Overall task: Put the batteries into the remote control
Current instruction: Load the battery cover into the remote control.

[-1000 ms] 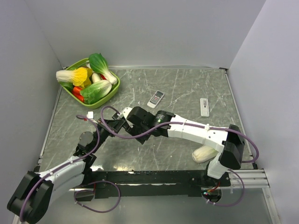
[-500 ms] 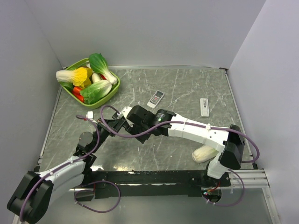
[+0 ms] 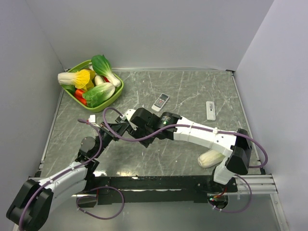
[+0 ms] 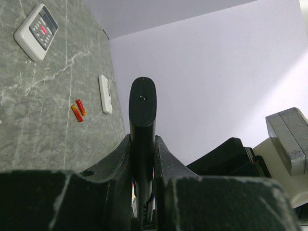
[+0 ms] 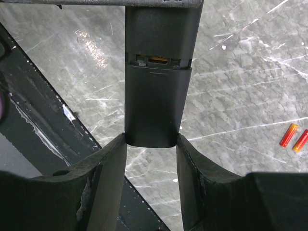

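Grey marble table (image 3: 192, 86), pale walls on three sides. Left gripper (image 4: 143, 144) is clamped tight on the black remote (image 5: 156, 101). Right gripper (image 5: 151, 140) pinches its other end, jaws half apart. Two orange batteries (image 5: 288, 135) lie loose on the marble nearby. Left arm sits a touch higher than a second ago; the remote has barely moved. Basket (image 3: 120, 89) fills the far-left corner.

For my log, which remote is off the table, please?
The black remote, held in the fingers; the grey-keyed remote and slim white remote lie on the table.
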Controlling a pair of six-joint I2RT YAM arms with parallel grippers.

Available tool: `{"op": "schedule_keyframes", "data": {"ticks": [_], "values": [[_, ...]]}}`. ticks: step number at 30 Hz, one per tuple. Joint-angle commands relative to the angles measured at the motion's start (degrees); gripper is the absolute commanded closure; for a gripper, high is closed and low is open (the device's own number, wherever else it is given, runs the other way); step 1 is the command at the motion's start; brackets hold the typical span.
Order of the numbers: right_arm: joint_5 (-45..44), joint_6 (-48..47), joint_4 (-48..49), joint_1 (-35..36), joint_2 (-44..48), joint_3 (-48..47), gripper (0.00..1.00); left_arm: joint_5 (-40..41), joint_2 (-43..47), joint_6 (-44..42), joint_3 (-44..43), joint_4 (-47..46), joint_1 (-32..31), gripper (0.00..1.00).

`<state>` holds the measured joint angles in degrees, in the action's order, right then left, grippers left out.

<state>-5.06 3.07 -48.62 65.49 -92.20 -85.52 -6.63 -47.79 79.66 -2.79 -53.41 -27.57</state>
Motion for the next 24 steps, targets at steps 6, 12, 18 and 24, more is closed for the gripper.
{"op": "schedule_keyframes", "data": {"ticks": [6,12,18,24], "values": [[0.4,-0.5,-1.6,0.6,-1.8,-3.8,0.64,0.8,2.0,2.6,2.7,-3.1,-0.3,0.98],[1.4,-0.9,-2.3,0.6,-2.0,-4.7,0.62,0.5,1.1,3.5,2.7,-4.0,-0.3,0.98],[2.0,-1.0,-3.1,0.4,-2.5,-5.2,0.58,0.9,1.0,4.7,2.7,-4.9,-0.3,0.98],[2.5,-1.1,-4.5,0.6,-2.7,-5.8,0.54,1.9,2.0,5.1,4.3,-3.9,-0.3,0.98]]}}
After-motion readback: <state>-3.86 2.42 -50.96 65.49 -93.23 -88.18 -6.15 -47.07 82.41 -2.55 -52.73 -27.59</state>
